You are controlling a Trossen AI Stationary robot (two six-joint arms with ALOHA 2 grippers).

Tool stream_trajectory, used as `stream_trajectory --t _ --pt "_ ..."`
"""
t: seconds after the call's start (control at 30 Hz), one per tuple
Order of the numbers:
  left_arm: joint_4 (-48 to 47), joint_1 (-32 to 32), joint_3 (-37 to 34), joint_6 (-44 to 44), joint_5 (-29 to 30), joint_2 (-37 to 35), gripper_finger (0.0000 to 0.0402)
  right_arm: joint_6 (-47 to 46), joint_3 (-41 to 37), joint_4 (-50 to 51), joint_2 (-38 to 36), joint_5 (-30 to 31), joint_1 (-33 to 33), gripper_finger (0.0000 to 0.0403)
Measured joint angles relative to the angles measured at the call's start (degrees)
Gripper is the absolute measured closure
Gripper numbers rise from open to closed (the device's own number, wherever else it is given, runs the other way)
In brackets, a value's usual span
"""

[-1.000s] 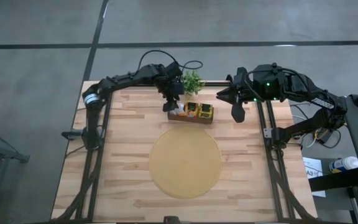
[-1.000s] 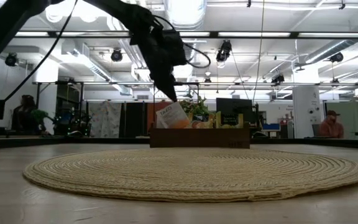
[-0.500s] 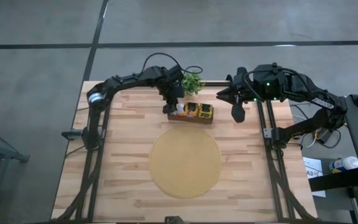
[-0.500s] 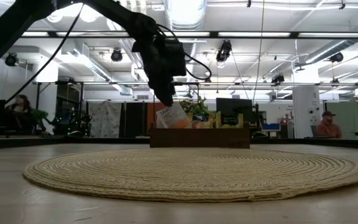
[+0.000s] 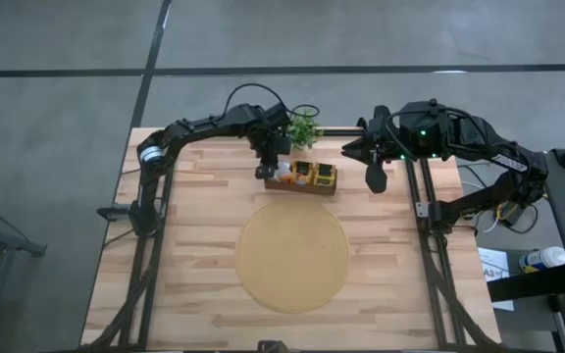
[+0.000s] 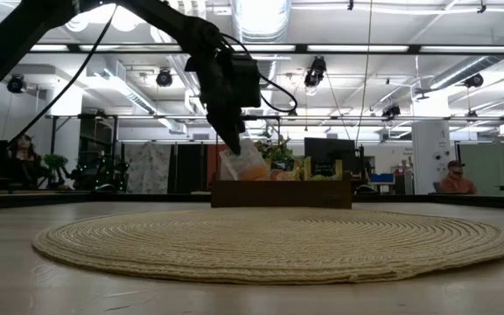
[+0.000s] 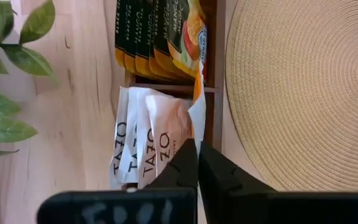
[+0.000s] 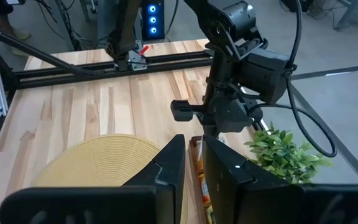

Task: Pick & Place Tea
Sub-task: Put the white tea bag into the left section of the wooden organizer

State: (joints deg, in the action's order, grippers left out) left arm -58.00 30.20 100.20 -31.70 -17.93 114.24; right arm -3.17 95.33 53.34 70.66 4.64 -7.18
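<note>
A low wooden box (image 5: 303,179) stands on the table between the round tan mat (image 5: 292,257) and a small green plant (image 5: 304,127). Its left compartment holds white-and-orange tea packets (image 7: 148,140) standing on edge. The compartment beside it holds yellow-and-dark tea packets (image 7: 157,34). My left gripper (image 5: 275,170) is over the box's left end, pointing steeply down, shut on one white-and-orange packet (image 6: 241,164). My right gripper (image 5: 374,178) hangs in the air to the right of the box, a narrow gap between its fingers (image 8: 166,168), with nothing between them. My left gripper pinches the upper edge (image 7: 193,127) of the white-and-orange packet on the mat side of the left compartment between its two fingertips (image 7: 185,163). The fingers come from above, slanting down. The packet leans a little, its lower part still in the box among the other packets.
The mat fills the table's middle, just in front of the box. The plant stands close behind the box, near my left wrist. Bare wood lies at the table's left, right and near sides. People show in the room beyond the table.
My left gripper has sunk a little toward the box's left compartment and has shut on the upper edge of a white-and-orange packet. That packet now leans slightly differently. My right arm has kept still.
</note>
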Motion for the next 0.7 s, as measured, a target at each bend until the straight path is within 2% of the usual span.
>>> stream_trajectory --t 0.53,0.7 --pt "-7.0 -0.1 2.5 -0.8 0.1 -0.8 0.0401 0.4 0.0 0.0 0.1 0.0 0.0 0.0351" --pt "-7.7 -0.3 2.7 -1.2 1.8 -0.8 0.0401 0.3 0.0 -0.1 0.1 0.0 0.0 0.0351"
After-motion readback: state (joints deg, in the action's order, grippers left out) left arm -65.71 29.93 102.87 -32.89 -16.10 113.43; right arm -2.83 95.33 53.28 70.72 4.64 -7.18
